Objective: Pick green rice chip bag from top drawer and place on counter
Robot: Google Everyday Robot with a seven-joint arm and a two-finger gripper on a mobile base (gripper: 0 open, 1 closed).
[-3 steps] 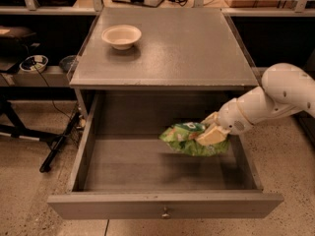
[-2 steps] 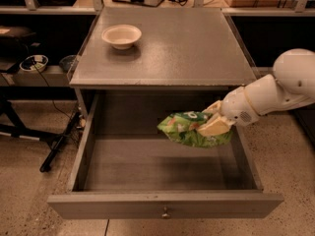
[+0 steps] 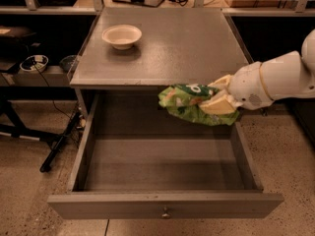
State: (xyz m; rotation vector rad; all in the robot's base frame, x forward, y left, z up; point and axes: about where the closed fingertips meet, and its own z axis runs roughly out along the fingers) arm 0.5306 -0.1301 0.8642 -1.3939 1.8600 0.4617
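My gripper [image 3: 217, 93] clamps the green rice chip bag [image 3: 184, 105]. Bag hangs over the top drawer [image 3: 162, 206], 5 o'clock of counter [image 3: 182, 43]

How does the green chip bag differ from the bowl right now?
The green rice chip bag is crinkled and bright green; the bowl is smooth, round and cream. The bag is gripped in the hand above the open top drawer, off the counter; the bowl rests on the counter, far left. The bag looks wider than the bowl.

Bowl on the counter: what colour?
Cream bowl, camera view. Claw grips the green rice chip bag above the top drawer.
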